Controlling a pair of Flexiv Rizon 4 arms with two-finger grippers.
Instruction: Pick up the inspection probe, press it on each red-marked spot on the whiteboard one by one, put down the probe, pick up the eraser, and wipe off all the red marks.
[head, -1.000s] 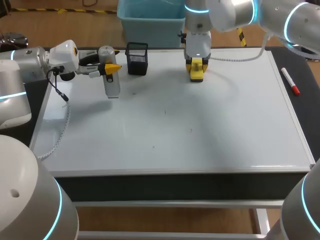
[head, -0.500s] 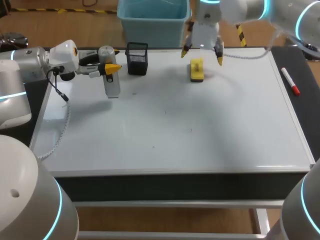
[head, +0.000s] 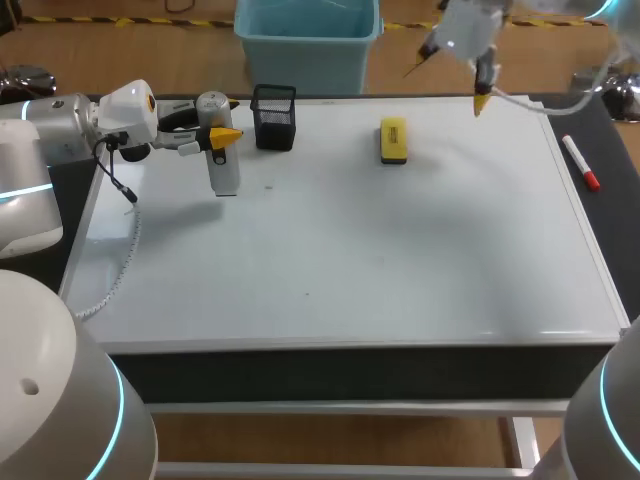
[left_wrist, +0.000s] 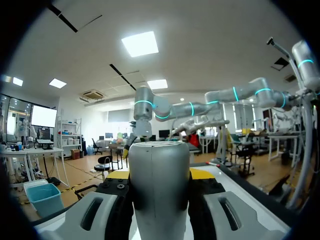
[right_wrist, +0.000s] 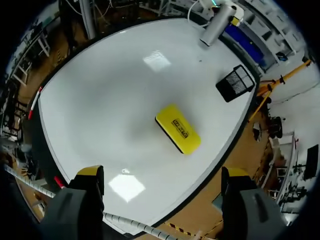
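Observation:
The silver inspection probe (head: 222, 165) is held upright in the air over the whiteboard's (head: 340, 250) back left, and my left gripper (head: 222, 135) is shut on it. In the left wrist view the probe (left_wrist: 159, 185) fills the gap between both fingers of that gripper (left_wrist: 160, 175). The yellow eraser (head: 393, 140) lies flat on the board near its back edge. My right gripper (head: 450, 82) hangs open above and to the right of it, holding nothing. From the right wrist the eraser (right_wrist: 178, 129) lies well ahead of the spread gripper (right_wrist: 162, 174). No red marks show on the board.
A black mesh cup (head: 274, 117) stands just right of the probe, also seen as the mesh cup (right_wrist: 235, 82) from the right wrist. A red marker (head: 580, 163) lies on the dark strip beyond the board's right edge.
My right gripper opened, let go of the eraser and rose away toward the back right. The eraser stays where it was set down. The left arm and probe have not moved.

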